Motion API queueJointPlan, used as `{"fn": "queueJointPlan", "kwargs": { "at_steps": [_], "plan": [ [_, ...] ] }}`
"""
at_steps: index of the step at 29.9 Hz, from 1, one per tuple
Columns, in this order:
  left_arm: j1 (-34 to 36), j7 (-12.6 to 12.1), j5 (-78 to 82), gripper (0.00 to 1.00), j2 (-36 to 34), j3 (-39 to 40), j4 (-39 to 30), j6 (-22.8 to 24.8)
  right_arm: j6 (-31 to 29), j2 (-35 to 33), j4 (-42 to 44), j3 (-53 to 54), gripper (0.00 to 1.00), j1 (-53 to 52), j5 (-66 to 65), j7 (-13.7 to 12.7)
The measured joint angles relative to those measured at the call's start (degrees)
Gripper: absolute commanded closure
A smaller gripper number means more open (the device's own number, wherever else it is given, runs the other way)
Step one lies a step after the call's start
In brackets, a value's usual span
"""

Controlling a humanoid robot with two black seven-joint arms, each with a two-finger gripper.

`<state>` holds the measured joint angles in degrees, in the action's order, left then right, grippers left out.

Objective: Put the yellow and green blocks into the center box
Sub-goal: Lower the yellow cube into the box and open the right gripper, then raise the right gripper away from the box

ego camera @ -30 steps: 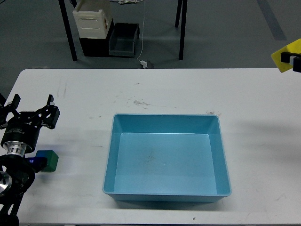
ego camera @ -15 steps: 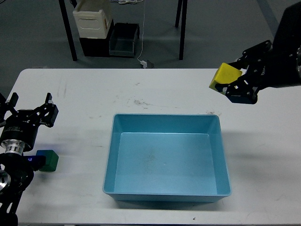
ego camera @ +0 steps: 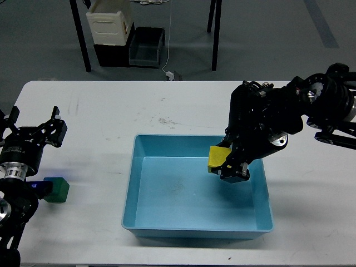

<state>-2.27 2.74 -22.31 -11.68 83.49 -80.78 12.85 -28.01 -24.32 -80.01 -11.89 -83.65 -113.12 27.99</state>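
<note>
The blue center box [ego camera: 129,194] sits in the middle of the white table. My right gripper [ego camera: 225,165] is shut on the yellow block [ego camera: 218,158] and holds it over the box's inside, near its back right part. The green block [ego camera: 57,189] lies on the table at the far left. My left gripper [ego camera: 32,129] is open above and behind the green block, not touching it.
Beyond the table's far edge stand black table legs [ego camera: 80,39], a white crate [ego camera: 109,25] and a dark bin [ego camera: 147,47] on the floor. The right arm's body [ego camera: 328,105] stretches across the table's right side.
My right arm has swung in from the far right, carrying the yellow block leftward and down to over the box. The left gripper has shifted slightly left.
</note>
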Motion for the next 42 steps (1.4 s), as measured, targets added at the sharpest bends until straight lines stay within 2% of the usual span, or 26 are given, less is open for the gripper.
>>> {"fn": "queueJointPlan", "kwargs": {
  "at_steps": [5,8,11,14,20,24,28,30,31,34,36,37,38,40,42],
  "plan": [
    [0.50,0.01,-0.02,0.00,-0.08,0.01,0.00,-0.06,0.00,3.37,3.90,-0.71,0.55,2.57,0.08,-0.01],
    [1.11,-0.39,0.01,0.00,-0.54,-0.12,0.00,-0.16,0.00,4.43,5.17,-0.74,0.18,3.46,0.20,0.01],
    [2.05,-0.77,0.02,0.00,-1.88,-0.41,0.00,-0.27,0.00,4.67,5.58,-0.74,0.03,3.75,0.61,0.00],
    [2.68,-0.97,-0.07,0.00,-3.82,-0.80,0.00,-0.85,0.00,4.68,5.66,-0.74,0.02,3.83,2.68,0.01],
    [4.61,-1.23,0.32,0.00,-8.22,-1.14,0.21,-5.11,0.21,4.24,8.30,0.78,0.01,3.89,9.15,0.01],
    [5.61,-1.38,3.26,0.00,-12.32,-1.49,0.35,-3.16,2.31,3.08,10.47,7.60,0.00,5.27,15.67,0.01],
    [7.57,-0.23,15.56,0.00,-14.98,-0.83,0.49,-0.23,3.22,2.54,11.15,18.72,0.00,7.27,19.30,0.01],
    [8.23,1.51,23.38,0.00,-16.48,-0.11,0.49,0.19,3.40,2.73,11.80,24.18,0.00,8.35,19.78,0.01],
    [8.75,3.40,27.94,0.00,-17.45,0.24,0.49,0.32,3.56,2.90,12.04,27.39,0.00,9.23,20.04,0.01],
    [10.76,12.28,40.54,0.00,-19.09,0.56,0.54,0.11,4.10,3.39,12.21,36.85,0.00,12.79,21.36,0.01],
    [12.11,19.61,48.26,0.00,-19.40,0.60,1.03,-0.64,4.61,3.94,12.09,43.20,0.00,15.75,22.63,0.01],
    [12.62,21.84,52.05,0.00,-19.44,0.61,1.29,-1.17,4.90,4.19,12.01,45.75,0.00,17.03,23.22,0.01],
    [13.18,23.48,55.18,0.00,-19.47,0.62,1.53,-2.03,5.36,4.47,11.89,48.77,0.00,18.55,24.03,0.01],
    [13.99,24.76,60.81,0.00,-19.53,0.60,1.82,-4.01,6.70,4.97,11.67,54.00,0.00,21.52,25.82,-0.37],
    [14.40,25.14,64.62,0.00,-19.65,0.58,1.97,-5.08,8.42,5.39,11.37,58.65,0.00,24.60,28.16,-2.93]
  ]
}}
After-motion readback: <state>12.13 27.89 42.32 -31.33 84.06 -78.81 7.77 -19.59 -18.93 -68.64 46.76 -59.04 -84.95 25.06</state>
